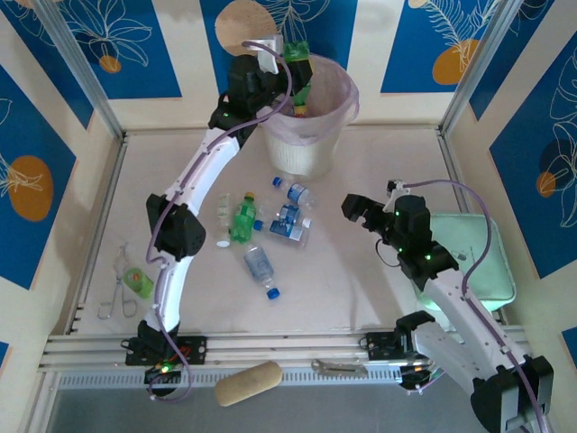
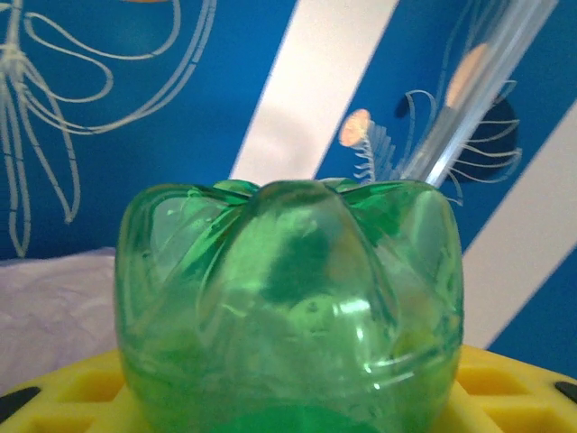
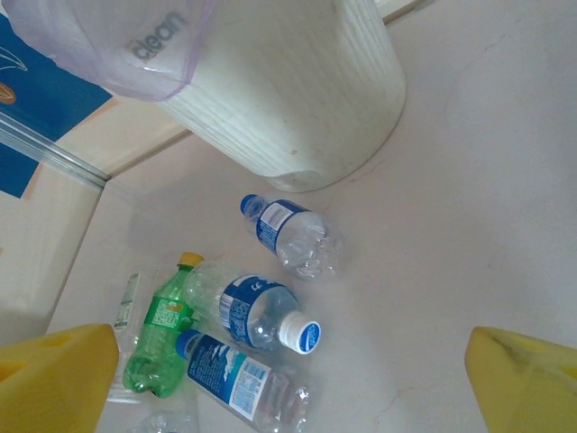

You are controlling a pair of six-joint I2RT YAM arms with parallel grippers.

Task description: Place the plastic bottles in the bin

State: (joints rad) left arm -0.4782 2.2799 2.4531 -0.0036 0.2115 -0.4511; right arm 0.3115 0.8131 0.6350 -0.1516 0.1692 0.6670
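green bottle (image 2: 288, 307) in left gripper (image 1: 296, 77): translucent green | pads (image 2: 505, 379): yellow | bin (image 3: 297, 99) ahead of right gripper (image 1: 359, 209): white, ribbed | liner (image 3: 117, 45): pale pink | clear bottles (image 3: 257, 311) before right gripper: blue labels, blue-topped caps | wall (image 2: 90, 135): blue, white stripes

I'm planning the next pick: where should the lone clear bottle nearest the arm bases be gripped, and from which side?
Grip the clear bottle across its mid-body, coming straight down from above. It lies flat on the table, blue cap toward the near edge, apart from the other bottles, so both long sides look free for fingers.
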